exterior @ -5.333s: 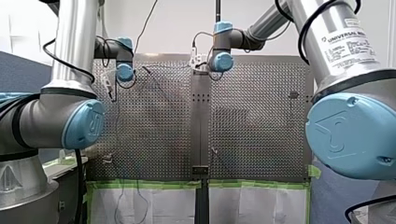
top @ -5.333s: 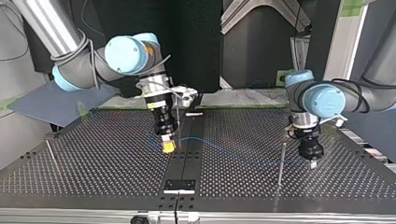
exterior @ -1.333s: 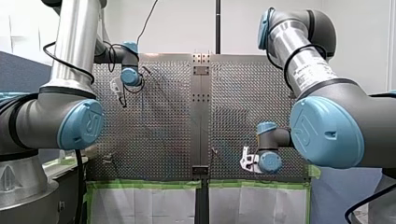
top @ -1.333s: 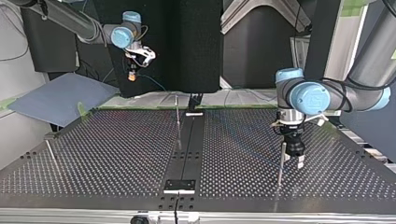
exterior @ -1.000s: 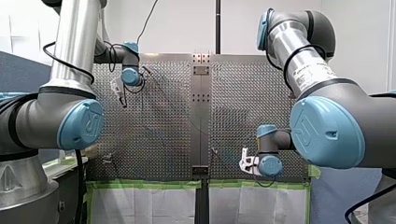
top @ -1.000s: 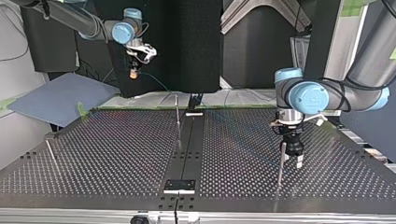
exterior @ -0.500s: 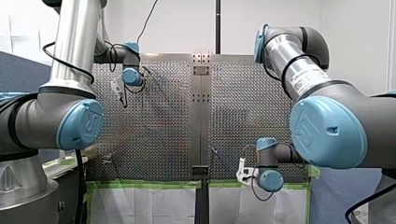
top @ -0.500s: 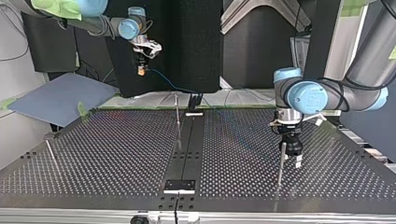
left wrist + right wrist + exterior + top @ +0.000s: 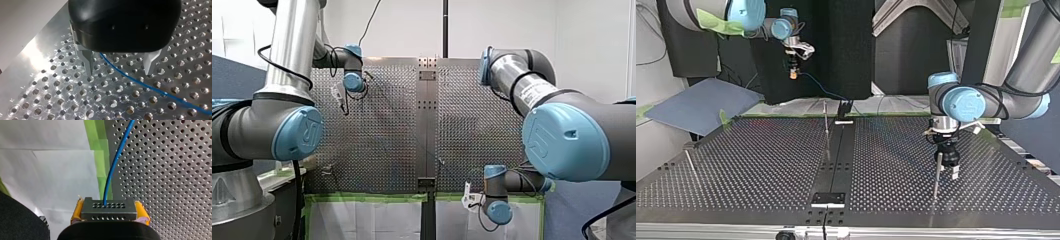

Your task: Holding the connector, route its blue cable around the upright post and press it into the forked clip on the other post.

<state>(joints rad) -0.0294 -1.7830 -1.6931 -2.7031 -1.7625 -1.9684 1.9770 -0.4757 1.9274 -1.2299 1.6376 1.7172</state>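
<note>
silver tubular arms [image 9: 294, 45] with pale blue joint caps [image 9: 564, 142], looped black cables [image 9: 262, 54]; black left gripper [image 9: 119, 72], yellow-padded right gripper [image 9: 109, 213].

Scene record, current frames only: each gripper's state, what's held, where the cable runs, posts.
left gripper: jaws open, holding nothing, low over the perforated table
right gripper: jaws shut on the connector, raised beyond the table's far edge in the top view
blue cable: leaves the connector; in the left wrist view it runs over the table between the open jaws
centre post: upright on the table's middle strip
second post: upright, right beside the left gripper
</note>
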